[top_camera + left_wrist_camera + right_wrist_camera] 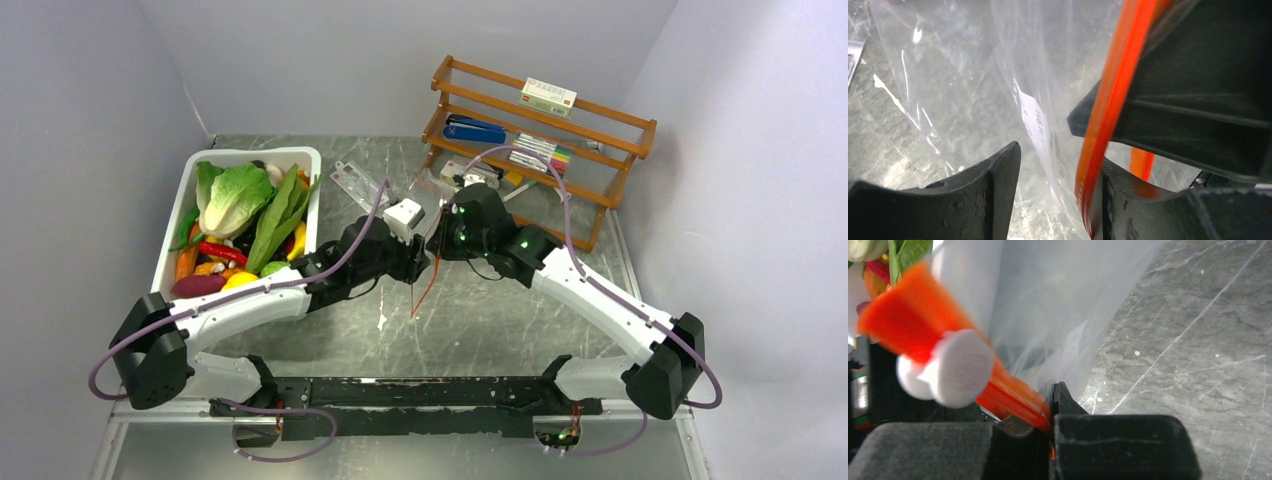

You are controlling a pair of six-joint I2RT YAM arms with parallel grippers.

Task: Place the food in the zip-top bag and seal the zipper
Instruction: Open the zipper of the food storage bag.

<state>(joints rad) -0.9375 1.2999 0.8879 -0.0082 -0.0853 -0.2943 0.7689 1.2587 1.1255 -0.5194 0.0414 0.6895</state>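
At the middle of the table [480, 330], both arms stretch forward with elbows out and meet wrist to wrist. The right gripper [1049, 415] is clamped on the zipper [424, 292], whose long axis dangles from the grippers toward the near edge. The left gripper [1060, 157] stands half-spread around the zip-top bag [963, 75], whose film hangs unpinched between its fingers. The food [240, 205] lies in a white bin [255, 153] at the far-left corner.

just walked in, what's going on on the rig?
Both arms meet at the bag mid-table. The right gripper is shut on the zipper. The left gripper is open, with bag film and zipper between its jaws. The food sits in the bin; none is visible in the bag.
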